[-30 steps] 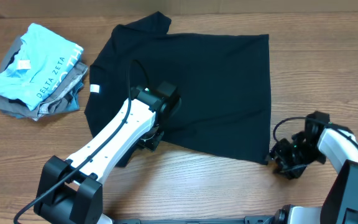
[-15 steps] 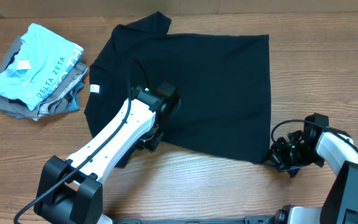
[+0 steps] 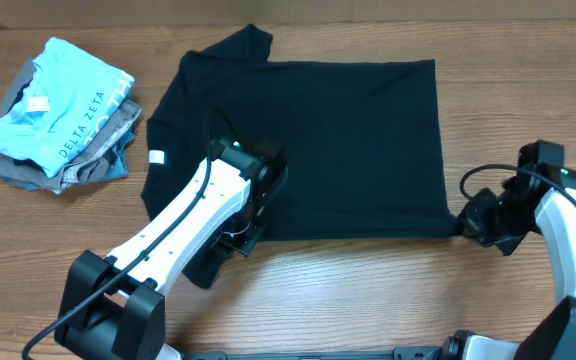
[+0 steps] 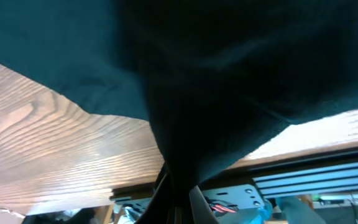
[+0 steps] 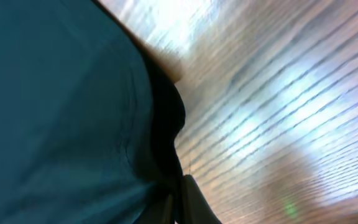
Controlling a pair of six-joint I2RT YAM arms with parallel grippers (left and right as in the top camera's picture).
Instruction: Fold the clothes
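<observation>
Overhead, the shirt [image 3: 348, 140] lies spread on the wood table [image 3: 368, 300], folded pile [image 3: 63, 115] far left. Wrist views alone show the pinch: left gripper [image 4: 176, 198] and right gripper [image 5: 178, 198] both clamped tight on its fabric

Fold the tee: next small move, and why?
Probably raise both together slightly. The left gripper and right gripper are each shut on the near edge of the black T-shirt, which is already held up off the table there; lifting frees that edge to fold.
</observation>
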